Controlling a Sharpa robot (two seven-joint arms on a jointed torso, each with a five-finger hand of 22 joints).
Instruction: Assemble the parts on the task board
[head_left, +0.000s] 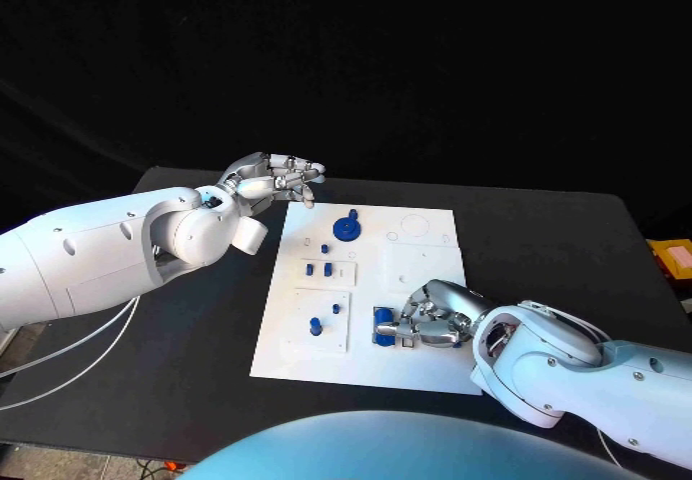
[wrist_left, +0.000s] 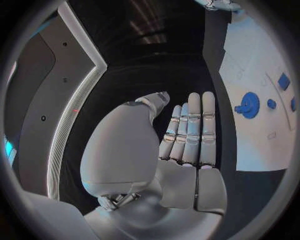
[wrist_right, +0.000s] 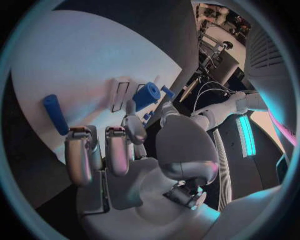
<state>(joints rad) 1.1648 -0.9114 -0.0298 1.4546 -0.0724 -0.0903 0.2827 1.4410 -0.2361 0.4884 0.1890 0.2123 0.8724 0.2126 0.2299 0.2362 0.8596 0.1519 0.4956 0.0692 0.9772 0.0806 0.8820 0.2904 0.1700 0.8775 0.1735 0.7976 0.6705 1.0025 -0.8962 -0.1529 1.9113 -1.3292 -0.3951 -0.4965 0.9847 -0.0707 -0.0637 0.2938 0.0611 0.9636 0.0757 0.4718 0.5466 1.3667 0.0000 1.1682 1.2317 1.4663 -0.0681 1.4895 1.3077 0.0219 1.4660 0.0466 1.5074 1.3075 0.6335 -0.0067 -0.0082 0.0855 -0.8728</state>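
The white task board (head_left: 418, 262) lies mid-table. A blue gear (head_left: 348, 226) stands near its far edge, also seen as the gear (wrist_left: 250, 105) beside a small blue peg (wrist_left: 271, 103). Small blue parts (head_left: 320, 270) and pegs (head_left: 315, 325) sit on the board's left half. My left hand (head_left: 274, 180) hovers off the far left corner, fingers (wrist_left: 190, 130) straight, holding nothing. My right hand (head_left: 436, 315) hovers over the near right part, fingers (wrist_right: 119, 145) half bent. A blue cylinder (wrist_right: 55, 114) lies loose beside it and a thick blue cylinder lies at its fingertips.
The black table (head_left: 548, 240) stretches right of the board, with a yellow and pink object (head_left: 671, 258) at its right edge. My left forearm (head_left: 101, 255) hangs over the table's left side.
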